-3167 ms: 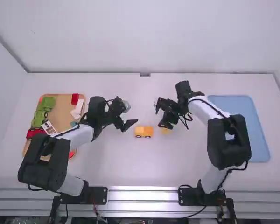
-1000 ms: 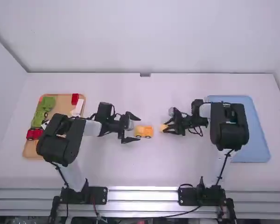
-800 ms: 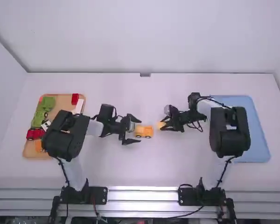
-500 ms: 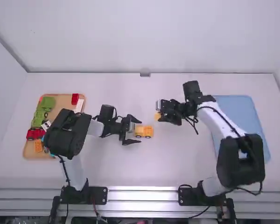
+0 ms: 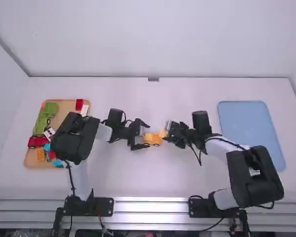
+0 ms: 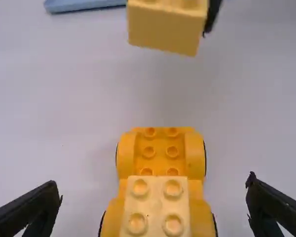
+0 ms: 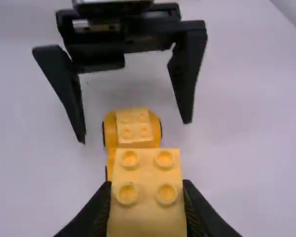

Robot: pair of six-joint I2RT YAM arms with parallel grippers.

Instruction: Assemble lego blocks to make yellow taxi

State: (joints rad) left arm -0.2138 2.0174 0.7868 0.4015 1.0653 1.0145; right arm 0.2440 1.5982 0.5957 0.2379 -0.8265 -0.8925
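Your right claw point(image 7: 147, 184) pinches a block point(image 7: 147, 217), seemingly askew — it may miss the studs point(image 6: 148, 151); your left claw point(image 6: 154, 190), wide, may let the car point(image 6: 193, 155) skid.

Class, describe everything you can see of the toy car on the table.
The toy car looks like smooth orange-yellow plastic, with dark wheels at its sides. A paler four-studded block sits at the end nearer the left end effector; the other end is a bare, studded bed. The car stands upright on the white table between that end effector's open fingers, which do not touch it.
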